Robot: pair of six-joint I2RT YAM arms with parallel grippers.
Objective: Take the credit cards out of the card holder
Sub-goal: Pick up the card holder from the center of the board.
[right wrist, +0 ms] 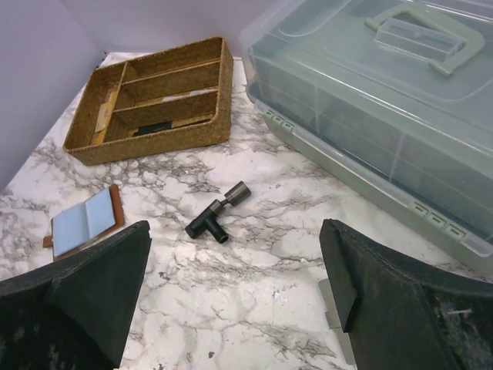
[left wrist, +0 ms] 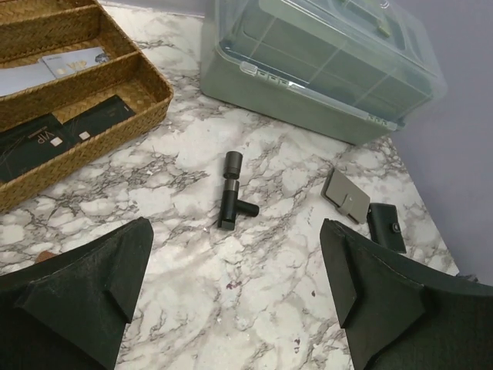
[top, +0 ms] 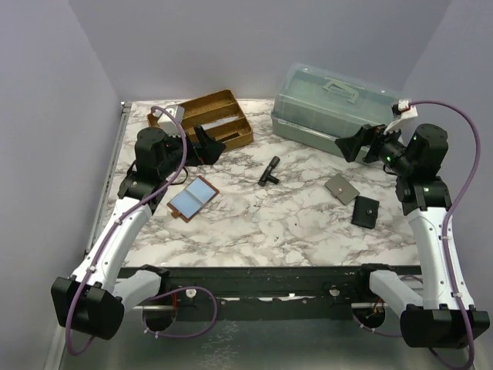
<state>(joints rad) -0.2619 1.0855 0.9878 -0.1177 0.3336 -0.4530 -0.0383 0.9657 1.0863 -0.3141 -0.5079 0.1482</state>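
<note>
We see the brown card holder (right wrist: 117, 208) lying spread open on the marbled table (top: 254, 227), near the left arm. The light-blue credit cards (top: 192, 199) show in both its halves. The left gripper (top: 206, 145) hangs above the table between the holder and the wicker tray (top: 223, 108), its jaws wide apart and empty. The right gripper (top: 356, 144), likewise spread and holding nothing, hovers in front of the clear-lidded box (top: 331, 100). Between the two arms we find a black T-shaped tool (top: 269, 170), a flat grey piece (top: 341, 188) and, just beside it, a small black pouch (top: 365, 211).
</note>
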